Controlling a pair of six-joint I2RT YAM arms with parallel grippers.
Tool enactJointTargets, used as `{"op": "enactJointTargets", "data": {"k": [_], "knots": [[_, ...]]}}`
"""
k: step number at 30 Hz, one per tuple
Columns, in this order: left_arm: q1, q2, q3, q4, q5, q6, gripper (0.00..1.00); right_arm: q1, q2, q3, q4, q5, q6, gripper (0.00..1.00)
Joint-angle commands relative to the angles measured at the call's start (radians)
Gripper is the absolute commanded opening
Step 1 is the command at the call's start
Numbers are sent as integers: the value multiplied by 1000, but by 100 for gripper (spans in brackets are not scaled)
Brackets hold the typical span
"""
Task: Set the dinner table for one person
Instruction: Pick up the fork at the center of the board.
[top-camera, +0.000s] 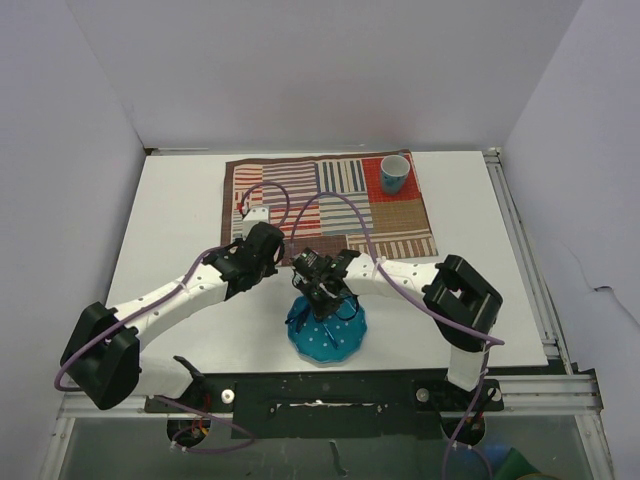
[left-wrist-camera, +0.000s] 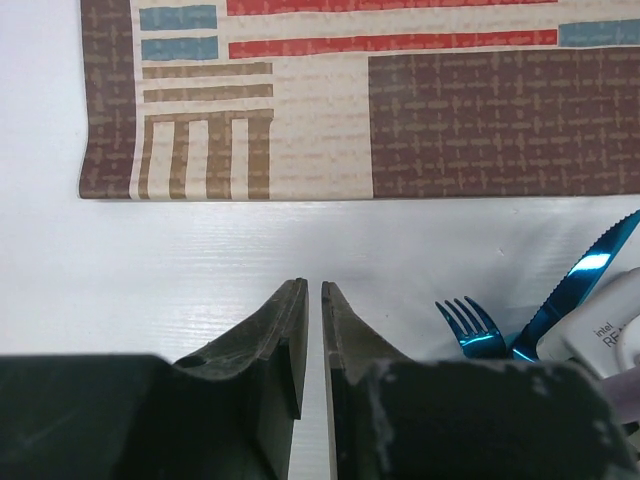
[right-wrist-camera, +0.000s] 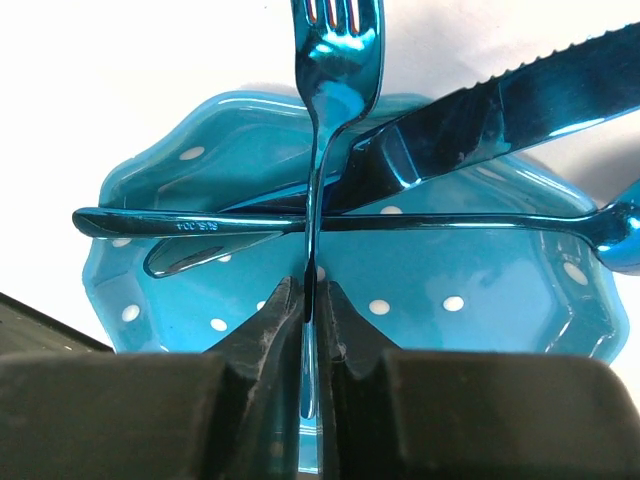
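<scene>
1. On the near middle of the white tabletop (top-camera: 180, 230) sits a scalloped blue plate (top-camera: 350, 345) with white dots. It carries shiny blue cutlery, and the right tool (right-wrist-camera: 310, 290) is over it.
2. Right tool: its fingers (right-wrist-camera: 270, 340) are clamped edge-on onto the handle of the fork (right-wrist-camera: 335, 60), whose tines point away from the wrist. The fork crosses a serrated knife (right-wrist-camera: 500, 105) and what looks like a spoon (right-wrist-camera: 180, 222). I cannot tell whether it has left them.
3. Left tool (left-wrist-camera: 308, 300): its jaws are drawn almost together with only a slit between them and nothing held. It hangs over bare tabletop just near of the striped patchwork mat (top-camera: 330, 200).
4. A blue cup (top-camera: 394, 173) stands on the mat's far right corner.
5. The tabletop lies under everything, rigid, flat and smooth. It is a surface to set things on, not something to grip, and cutlery will probably slide on it.
6. The fork looks light, stiff, thin and polished, so it is likely to be slippery. A pinch across the flat of the handle should hold better. As held now, it could swivel in the grip.
7. The step appears to be taking hold of the fork on the plate. The risk is dragging the knife or spoon along.
</scene>
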Motion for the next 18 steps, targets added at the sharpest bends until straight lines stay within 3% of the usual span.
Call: {"op": "enactJointTargets", "data": {"k": [1, 18], "knots": [[8, -17, 36, 1, -25, 7, 13, 3, -24, 29, 17, 2, -6, 0], [9, 16, 37, 13, -28, 2, 13, -11, -100, 120, -77, 75, -52, 0]]}}
